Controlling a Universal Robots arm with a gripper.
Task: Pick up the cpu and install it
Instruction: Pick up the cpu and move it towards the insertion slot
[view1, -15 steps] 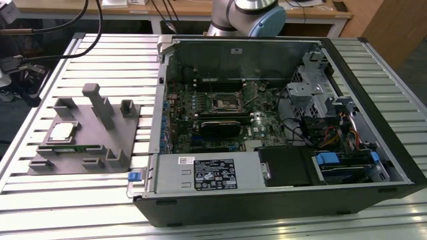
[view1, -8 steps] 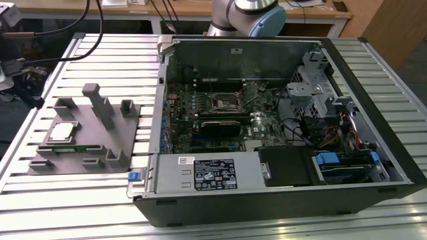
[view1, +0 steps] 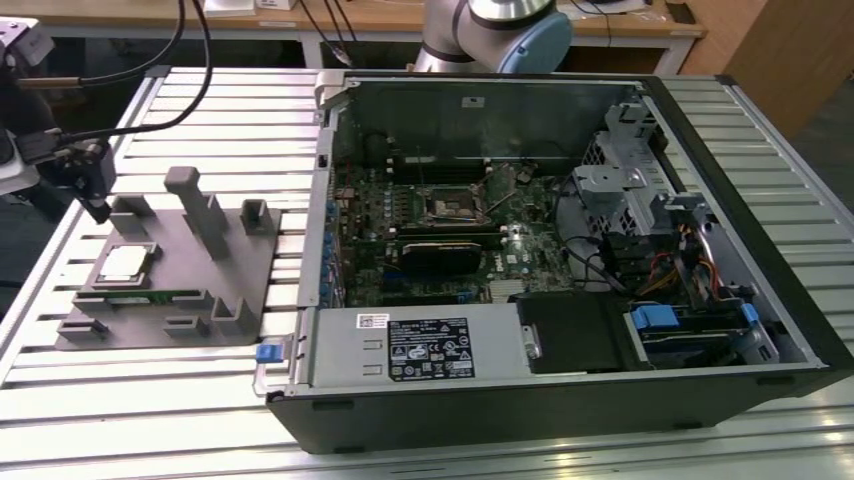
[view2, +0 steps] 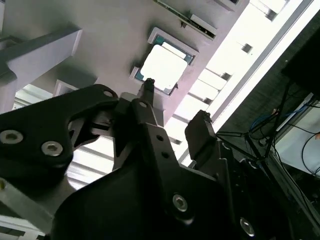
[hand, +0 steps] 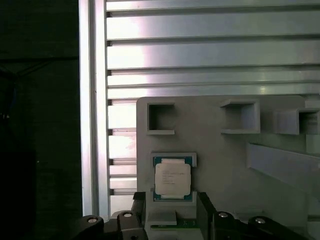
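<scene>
Right by the cpu (hand: 172, 180) in its grey tray (hand: 225, 165), hanging with gripper (hand: 172, 202) jaws wide apart. Could knock the cpu crooked if lowered off to one side.

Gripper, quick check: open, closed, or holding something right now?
Gripper: open, jaws apart, holding nothing; it hangs over the cpu, which lies in the holder tray.

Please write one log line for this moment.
gripper: open, empty, near cpu | cpu: lying in holder | install: not done
</scene>
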